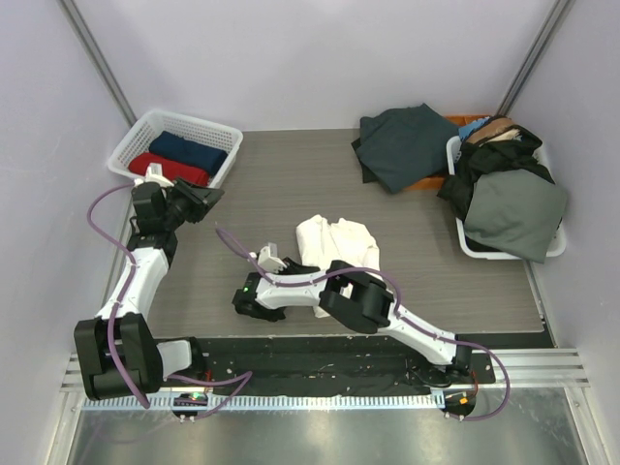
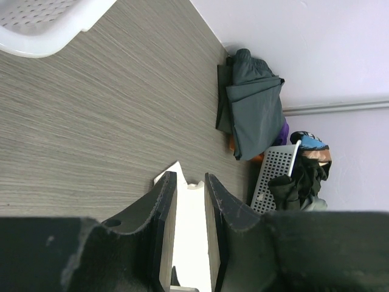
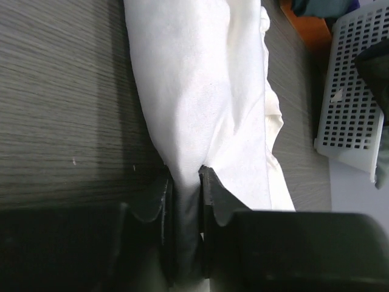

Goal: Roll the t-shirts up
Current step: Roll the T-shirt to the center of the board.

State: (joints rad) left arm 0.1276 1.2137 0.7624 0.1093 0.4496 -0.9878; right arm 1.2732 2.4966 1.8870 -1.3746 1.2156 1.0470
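Pinching the near-left edge of the cream-white t-shirt (image 1: 339, 242), mid-table, in the right gripper (image 3: 185, 176), clamped on cloth, with its long axis straight ahead of the fingers (image 3: 214, 196). Holding nothing in the narrowly parted left gripper (image 2: 189, 179), by the basket (image 1: 124, 147).

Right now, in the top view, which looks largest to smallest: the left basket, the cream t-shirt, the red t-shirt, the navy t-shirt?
1. left basket
2. cream t-shirt
3. red t-shirt and navy t-shirt: these look alike, so I do not rank them.
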